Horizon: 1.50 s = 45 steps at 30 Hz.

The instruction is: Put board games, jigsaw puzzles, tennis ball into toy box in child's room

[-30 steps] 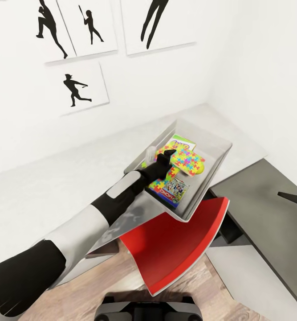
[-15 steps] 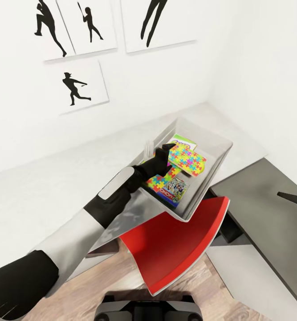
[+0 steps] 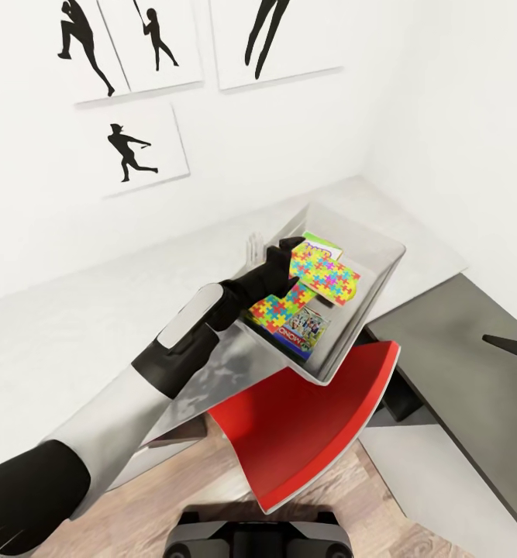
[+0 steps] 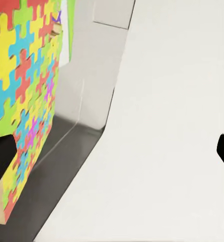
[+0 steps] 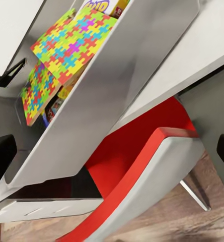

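Toy box (image 3: 378,256) sits on the pale table (image 3: 72,325), already stacked: two jigsaw puzzles on top, the upper one (image 3: 325,275) crossing the lower (image 3: 277,304), with the Monopoly box (image 3: 301,329) showing beneath and a green-edged box (image 3: 320,245) at the far end. No ball to be seen (could be buried under the sheets, can't tell).

Change over the last second: left gripper (image 3: 283,249) has shifted only a little, still right beside the puzzles, and nothing came with it. Fingers are spread apart and empty; the left wrist view confirms it, dark fingertips (image 4: 1,151) wide at either edge with the puzzle (image 4: 26,96) lying loose beside them.

Reads as a release just finished. Puzzle stays put in the box.

Right gripper (image 5: 112,151) is held high over the grey surface right of the red chair (image 5: 142,156), fingers spread, holding nothing, box rim (image 5: 142,75) below it.
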Tool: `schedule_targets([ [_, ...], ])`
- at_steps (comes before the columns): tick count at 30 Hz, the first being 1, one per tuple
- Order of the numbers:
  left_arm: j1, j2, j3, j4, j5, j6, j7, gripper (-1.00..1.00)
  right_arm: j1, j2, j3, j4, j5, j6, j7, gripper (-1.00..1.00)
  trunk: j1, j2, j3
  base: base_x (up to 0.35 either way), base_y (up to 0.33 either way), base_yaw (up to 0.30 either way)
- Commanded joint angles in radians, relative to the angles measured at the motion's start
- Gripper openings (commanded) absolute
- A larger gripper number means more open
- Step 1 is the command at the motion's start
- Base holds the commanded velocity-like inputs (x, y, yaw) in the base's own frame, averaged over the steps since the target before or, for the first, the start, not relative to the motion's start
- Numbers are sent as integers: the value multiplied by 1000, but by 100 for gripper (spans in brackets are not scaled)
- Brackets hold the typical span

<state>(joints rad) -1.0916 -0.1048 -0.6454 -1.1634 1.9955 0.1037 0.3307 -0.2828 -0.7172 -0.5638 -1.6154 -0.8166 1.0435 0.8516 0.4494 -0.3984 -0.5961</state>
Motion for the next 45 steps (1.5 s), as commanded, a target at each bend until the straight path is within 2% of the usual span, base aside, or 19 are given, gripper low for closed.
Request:
schedule_targets([
  [1,1,2,1,-10,5,2,7,100,0,0,-1,0,4,4,6,100,1,-2,-1,0,0,0],
  [23,6,10,-1,-128,1,10,1,100,5,5,-6,0,5,4,9,100,1,-2,-2,0,0,0],
  [29,6,10,-11,-182,-12,12,4,100,6,5,-6,0,6,4,9,100,1,-2,-2,0,0,0],
  [31,7,9,-16,-207,-35,13,4,100,6,5,-7,0,6,4,9,100,1,-2,-2,0,0,0],
  [34,7,7,-39,-244,-92,23,4,100,6,5,-9,0,7,4,15,100,1,-2,-2,0,0,0],
  [35,7,7,-39,-244,-92,23,4,100,6,5,-9,0,7,4,15,100,1,-2,-2,0,0,0],
  [38,10,7,-78,-288,-156,47,3,100,6,5,-9,0,7,4,38,100,1,-2,-2,0,0,0],
  [39,10,7,-78,-288,-156,47,3,100,6,5,-9,0,7,4,38,100,1,-2,-2,0,0,0],
  [43,42,8,-118,-362,-211,69,7,100,7,5,-8,0,7,4,70,100,1,-2,-1,0,0,0],
  [45,56,9,-126,-377,-220,72,8,100,7,4,-8,0,7,4,75,100,1,-2,1,0,0,0],
])
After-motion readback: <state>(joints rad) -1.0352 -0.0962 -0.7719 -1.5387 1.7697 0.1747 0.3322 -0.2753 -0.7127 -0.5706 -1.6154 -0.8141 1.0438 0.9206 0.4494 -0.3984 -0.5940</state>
